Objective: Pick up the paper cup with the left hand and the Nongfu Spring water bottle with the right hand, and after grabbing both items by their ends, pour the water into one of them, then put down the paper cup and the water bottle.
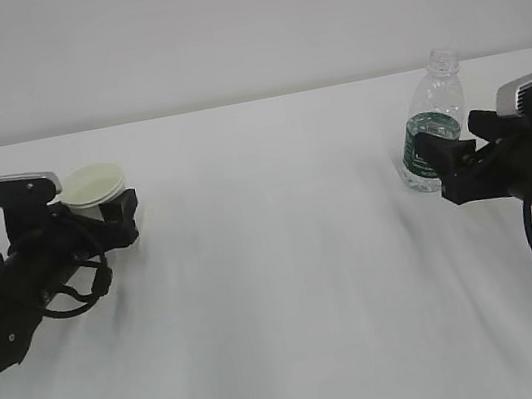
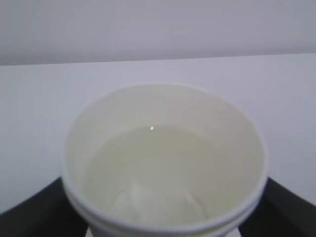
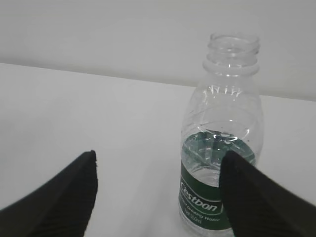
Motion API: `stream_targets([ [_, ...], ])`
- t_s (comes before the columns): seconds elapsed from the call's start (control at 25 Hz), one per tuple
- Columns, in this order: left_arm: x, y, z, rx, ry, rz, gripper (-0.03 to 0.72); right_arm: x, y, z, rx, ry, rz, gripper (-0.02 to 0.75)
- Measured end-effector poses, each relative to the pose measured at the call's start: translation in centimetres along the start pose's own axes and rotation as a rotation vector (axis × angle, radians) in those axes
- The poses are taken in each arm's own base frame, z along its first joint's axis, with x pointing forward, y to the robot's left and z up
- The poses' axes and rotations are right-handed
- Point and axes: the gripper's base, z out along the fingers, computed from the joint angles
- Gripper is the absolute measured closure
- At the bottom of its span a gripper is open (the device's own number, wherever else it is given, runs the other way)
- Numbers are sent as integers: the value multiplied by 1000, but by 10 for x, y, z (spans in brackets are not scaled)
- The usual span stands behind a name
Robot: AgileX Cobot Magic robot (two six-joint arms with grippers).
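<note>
The white paper cup (image 1: 91, 184) stands upright on the table between the fingers of my left gripper (image 1: 104, 211). In the left wrist view the paper cup (image 2: 163, 163) fills the frame and holds water (image 2: 158, 163). My left gripper (image 2: 164, 183) is open, its dark fingers (image 2: 29, 217) flanking the cup, with slivers of table between fingers and cup wall. The uncapped C'estbon water bottle (image 1: 432, 128) stands upright at the right, with some water low inside. My right gripper (image 1: 448, 168) is open just in front of it. The bottle (image 3: 219, 148) sits partly behind the right finger (image 3: 261, 197) of my right gripper (image 3: 159, 154).
Both arms are held low over the white table (image 1: 290, 287), one at each side. A plain pale wall (image 1: 218, 25) runs behind the table's far edge. Black cables (image 1: 68, 292) loop beside the left arm.
</note>
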Motion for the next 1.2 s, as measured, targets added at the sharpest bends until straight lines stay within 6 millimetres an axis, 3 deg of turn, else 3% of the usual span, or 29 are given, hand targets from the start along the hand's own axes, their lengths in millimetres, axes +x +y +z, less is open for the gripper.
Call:
stream_targets([
  [0.52, -3, -2, -20, 8, 30, 5, 96, -7, 0, -2, 2, -15, -6, 151],
  [0.96, -3, -5, -20, 42, 33, 20, 54, -8, 0, -3, 5, -1, -9, 151],
  [1.2, -3, -5, -20, 49, 34, 23, 113, -8, 0, -3, 5, 1, -9, 151],
])
